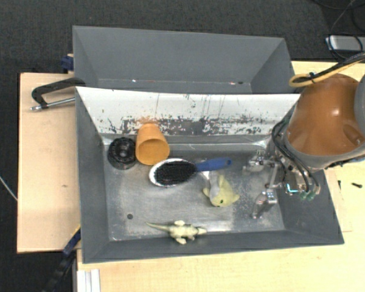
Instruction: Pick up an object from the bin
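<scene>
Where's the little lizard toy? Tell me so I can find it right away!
Look into the grey bin and go to the wall nearest the bottom of the view. The lizard toy lies alone on the floor there, below the blue-handled hairbrush. It is the only pale, long-tailed thing with legs.

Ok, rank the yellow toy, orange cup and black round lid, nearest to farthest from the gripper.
1. yellow toy, just left of the gripper
2. orange cup, towards the back left
3. black round lid, left of the cup
</scene>
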Tool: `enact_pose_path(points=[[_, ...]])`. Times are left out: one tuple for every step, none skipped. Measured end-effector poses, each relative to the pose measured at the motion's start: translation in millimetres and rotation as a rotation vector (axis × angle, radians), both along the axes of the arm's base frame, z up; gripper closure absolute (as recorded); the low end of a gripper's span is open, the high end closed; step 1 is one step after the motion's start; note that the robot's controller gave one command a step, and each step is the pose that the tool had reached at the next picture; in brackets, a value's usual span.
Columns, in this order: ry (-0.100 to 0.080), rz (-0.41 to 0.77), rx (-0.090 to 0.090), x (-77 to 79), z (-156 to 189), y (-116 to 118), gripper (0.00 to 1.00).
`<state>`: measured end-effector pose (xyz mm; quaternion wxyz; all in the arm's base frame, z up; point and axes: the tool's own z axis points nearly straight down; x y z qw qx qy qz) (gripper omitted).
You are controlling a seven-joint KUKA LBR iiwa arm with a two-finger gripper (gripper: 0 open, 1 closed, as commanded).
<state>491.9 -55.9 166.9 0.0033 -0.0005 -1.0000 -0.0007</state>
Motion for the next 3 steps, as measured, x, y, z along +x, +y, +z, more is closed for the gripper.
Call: enact_pose_path(points=[[-0.014,-0.011,0.0,14.4,-93,53,0.0],[-0.033,-0.013,-0.001,19.6,-87,52,1.0],[-0.017,0.248,-0.001,27.2,34,57,1.0]])
